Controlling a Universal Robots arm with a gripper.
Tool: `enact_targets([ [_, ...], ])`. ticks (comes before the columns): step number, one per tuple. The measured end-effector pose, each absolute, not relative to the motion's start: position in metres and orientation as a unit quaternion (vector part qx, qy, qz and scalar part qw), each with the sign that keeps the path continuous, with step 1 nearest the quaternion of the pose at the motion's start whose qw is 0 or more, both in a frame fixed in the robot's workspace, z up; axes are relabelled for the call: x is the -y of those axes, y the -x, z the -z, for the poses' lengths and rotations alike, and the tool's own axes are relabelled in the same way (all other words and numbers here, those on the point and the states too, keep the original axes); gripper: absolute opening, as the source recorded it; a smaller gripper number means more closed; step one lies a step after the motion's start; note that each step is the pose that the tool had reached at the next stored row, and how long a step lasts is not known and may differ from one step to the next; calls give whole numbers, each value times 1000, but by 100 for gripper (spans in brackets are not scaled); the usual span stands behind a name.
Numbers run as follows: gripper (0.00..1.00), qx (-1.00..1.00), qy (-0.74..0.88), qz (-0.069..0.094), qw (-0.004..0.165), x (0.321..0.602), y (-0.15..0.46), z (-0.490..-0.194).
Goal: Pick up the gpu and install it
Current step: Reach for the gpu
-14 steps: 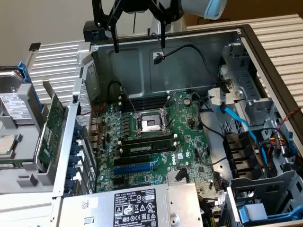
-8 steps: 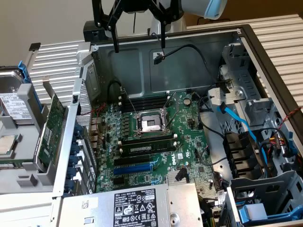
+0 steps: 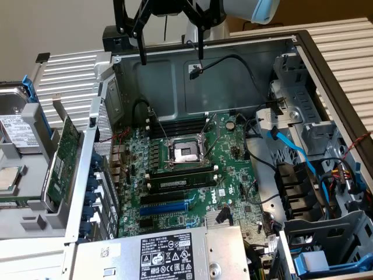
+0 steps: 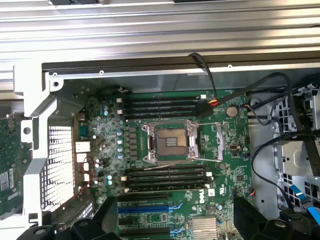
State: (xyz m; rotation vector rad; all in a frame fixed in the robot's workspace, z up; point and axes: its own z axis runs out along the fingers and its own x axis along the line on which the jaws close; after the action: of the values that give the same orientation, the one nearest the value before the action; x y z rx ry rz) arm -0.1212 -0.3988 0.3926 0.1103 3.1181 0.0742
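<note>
While my tool (image 3: 171,42) hangs released above the open computer case (image 3: 245,58), the gpu (image 3: 63,158) stands outside it.
My two black fingers (image 3: 141,44) are spread wide with nothing between them, over the case's far wall and well apart from the card. The gpu stands on edge, tilted, in a grey holder (image 3: 35,219) just beside the case's perforated rear panel (image 3: 104,146), on the exterior view's left, its green side showing. Inside the case lies the motherboard (image 3: 233,175), with its CPU socket (image 3: 183,153) between rows of memory sticks (image 3: 180,182) and a blue expansion slot (image 3: 166,208) near the power supply (image 3: 157,254).
</note>
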Motion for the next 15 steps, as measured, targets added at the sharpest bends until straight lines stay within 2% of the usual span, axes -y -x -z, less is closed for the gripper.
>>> enact_targets([
  [7,99,-999,-35,4,11,393,125,-396],
  [15,99,-999,-35,4,13,393,154,-396],
])
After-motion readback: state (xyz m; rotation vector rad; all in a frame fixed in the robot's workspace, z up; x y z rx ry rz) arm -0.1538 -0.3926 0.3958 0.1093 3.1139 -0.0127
